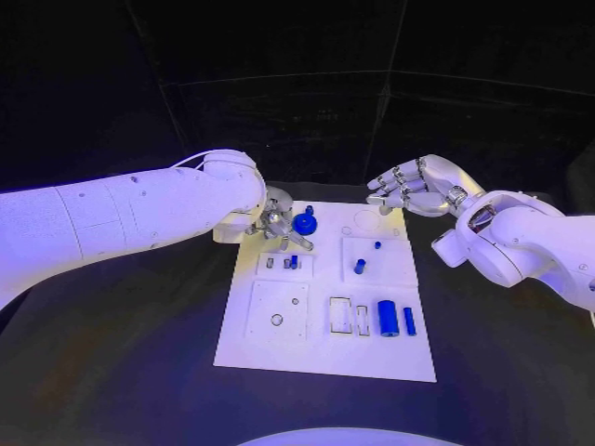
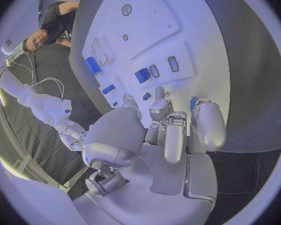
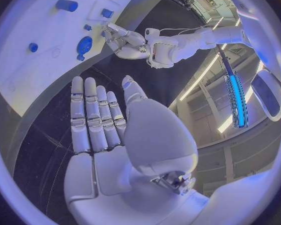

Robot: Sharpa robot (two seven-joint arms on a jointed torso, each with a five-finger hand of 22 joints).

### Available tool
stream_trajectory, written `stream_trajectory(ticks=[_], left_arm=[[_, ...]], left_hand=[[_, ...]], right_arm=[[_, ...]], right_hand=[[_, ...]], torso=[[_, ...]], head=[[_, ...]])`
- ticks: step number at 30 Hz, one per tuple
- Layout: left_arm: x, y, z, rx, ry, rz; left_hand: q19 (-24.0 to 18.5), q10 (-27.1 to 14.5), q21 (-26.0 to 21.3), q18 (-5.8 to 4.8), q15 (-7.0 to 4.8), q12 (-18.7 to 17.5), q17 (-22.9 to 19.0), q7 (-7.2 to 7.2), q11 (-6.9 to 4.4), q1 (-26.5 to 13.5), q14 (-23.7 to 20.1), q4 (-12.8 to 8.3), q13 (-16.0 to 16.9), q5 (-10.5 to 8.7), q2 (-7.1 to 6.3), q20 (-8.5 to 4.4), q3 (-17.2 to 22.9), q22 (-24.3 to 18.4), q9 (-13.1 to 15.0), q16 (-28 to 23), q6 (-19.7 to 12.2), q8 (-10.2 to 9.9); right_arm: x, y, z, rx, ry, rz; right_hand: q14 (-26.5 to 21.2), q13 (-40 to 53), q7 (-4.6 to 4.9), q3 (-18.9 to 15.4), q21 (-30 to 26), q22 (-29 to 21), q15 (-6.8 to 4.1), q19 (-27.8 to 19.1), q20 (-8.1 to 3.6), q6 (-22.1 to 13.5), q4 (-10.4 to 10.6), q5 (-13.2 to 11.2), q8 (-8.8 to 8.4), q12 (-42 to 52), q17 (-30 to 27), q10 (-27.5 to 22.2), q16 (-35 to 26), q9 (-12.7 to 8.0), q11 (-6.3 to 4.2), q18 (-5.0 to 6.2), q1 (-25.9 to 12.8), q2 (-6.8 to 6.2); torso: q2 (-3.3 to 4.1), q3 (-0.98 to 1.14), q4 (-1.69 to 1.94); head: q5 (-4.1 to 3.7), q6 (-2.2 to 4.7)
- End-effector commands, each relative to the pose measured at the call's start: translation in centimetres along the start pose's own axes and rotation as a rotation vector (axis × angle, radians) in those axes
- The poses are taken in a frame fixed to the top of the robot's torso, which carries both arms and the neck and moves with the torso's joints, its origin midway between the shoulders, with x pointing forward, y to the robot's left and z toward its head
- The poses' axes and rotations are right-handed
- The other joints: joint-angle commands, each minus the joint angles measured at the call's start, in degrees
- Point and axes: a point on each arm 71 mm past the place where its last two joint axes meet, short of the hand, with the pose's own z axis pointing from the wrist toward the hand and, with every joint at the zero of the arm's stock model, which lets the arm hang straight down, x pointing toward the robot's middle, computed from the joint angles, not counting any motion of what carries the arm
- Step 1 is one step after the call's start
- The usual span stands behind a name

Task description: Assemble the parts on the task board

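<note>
Black counter (image 1: pixel 137 353) carries the white board (image 1: pixel 327 348), which lies lengthwise in front of the robot, dark walls behind it.

On the board's near half, two blue cylinders (image 1: pixel 388 318) lie side by side at the right, just beside two empty rectangular slots (image 1: pixel 340 315). Left of those sits a raised square plate (image 1: pixel 279 311) with a small round hole. Further up, a short blue peg (image 1: pixel 360 267) stands on another raised plate at the right, and a smaller blue piece (image 1: pixel 376 245) sits just beyond it. At the left of the middle row, a small blue block (image 1: pixel 294 263) stands in a slot next to grey slots. Near the far left of the board is a round blue knob (image 1: pixel 304 223).

Left hand (image 1: pixel 273 228) hangs over the board's far left corner, fingers pointing down and bunched close to the knob. The left wrist view shows the fingertips (image 2: pixel 159 93) near the board surface, with a sliver of blue beside one finger; I cannot tell whether the hand actually holds anything.

Right hand (image 1: pixel 407 189) hovers beyond the far right corner of the board, well apart from the parts. In the right wrist view its fingers (image 3: pixel 93 117) are straight and laid side by side, the thumb apart, the palm bare, holding nothing. The same view shows the knob (image 3: pixel 84 45) and the left hand (image 3: pixel 125 40) beside it.
</note>
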Motion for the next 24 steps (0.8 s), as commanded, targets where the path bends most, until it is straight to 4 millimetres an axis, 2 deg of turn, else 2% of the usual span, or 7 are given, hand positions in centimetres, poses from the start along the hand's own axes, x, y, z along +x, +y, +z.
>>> stream_trajectory(ticks=[1, 9, 19, 24], left_arm=[[0.1, -0.2, 0.1, -0.011, 0.028, 0.033], [0.5, -0.7, 0.3, -0.01, 0.051, 0.051], [1.1, -0.7, 0.6, -0.012, 0.084, 0.057], [1.2, -0.7, 0.7, -0.011, 0.094, 0.052]], left_hand=[[-0.3, -0.4, 0.0, 0.03, 0.08, -0.2, 15.1, 0.16, -0.09, 0.8, 5.9, -0.1, 0.0, -0.21, 0.01, 0.04, -0.3, 0.0, 0.1, 0.2, -0.5, 0.3], [-0.3, -0.5, -0.1, 0.05, 0.13, -0.3, 15.1, 0.22, -0.04, 1.6, 5.9, -0.5, 0.0, -0.21, 0.22, 0.11, -0.2, -0.1, 0.5, 0.2, -0.8, 0.4], [-0.3, -0.6, -0.1, 0.04, 0.2, -0.3, 15.1, 0.27, 0.01, 2.8, 5.9, -1.2, 0.1, -0.2, 0.73, 0.2, 0.0, 0.1, 0.9, 0.2, -1.1, 0.6], [-0.3, -0.5, 0.0, 0.03, 0.21, -0.2, 15.1, 0.28, 0.03, 3.1, 5.9, -1.5, 0.2, -0.19, 0.95, 0.23, 0.1, 0.2, 1.1, 0.2, -1.1, 0.7]], right_arm=[[-0.1, 0.4, 0.2, -0.037, -0.028, 0.114], [0.0, 0.5, 0.5, -0.042, -0.023, 0.159], [0.1, 0.4, 0.7, -0.04, -0.021, 0.166], [0.2, 0.4, 0.8, -0.038, -0.02, 0.166]], right_hand=[[1.3, -3.4, -0.26, 0.5, -2.1, -1.5, -0.07, 1.4, -0.2, -0.5, -0.8, 0.2, 0.48, -0.9, -2.3, 0.8, -2.5, -0.2, 0.18, 0.75, 0.9, 0.24], [3.4, -8.4, -0.17, 1.6, -4.9, -3.5, -0.22, 3.6, -0.26, -1.1, -1.6, 0.3, 1.09, -1.2, -5.1, 1.7, -5.5, -0.5, 0.26, 0.64, 1.3, 0.21], [3.9, -10.2, -0.05, 2.2, -6.0, -4.3, -0.16, 4.2, -0.26, -1.5, -1.9, 0.9, 1.34, -1.1, -6.0, 1.8, -6.5, -0.6, 0.35, 0.6, 1.4, 0.12], [4.0, -10.6, -0.03, 2.3, -6.2, -4.4, -0.16, 4.4, -0.27, -1.6, -2.0, 1.0, 1.4, -1.1, -6.2, 1.8, -6.7, -0.6, 0.37, 0.6, 1.4, 0.12]], torso=[[0.0, -0.01, 0.03], [-0.03, -0.05, 0.07], [-0.03, -0.05, -0.03], [-0.03, -0.05, 0.06]], head=[[0.04, -0.07], [0.03, -0.26], [0.08, -0.46], [-0.02, -0.58]])
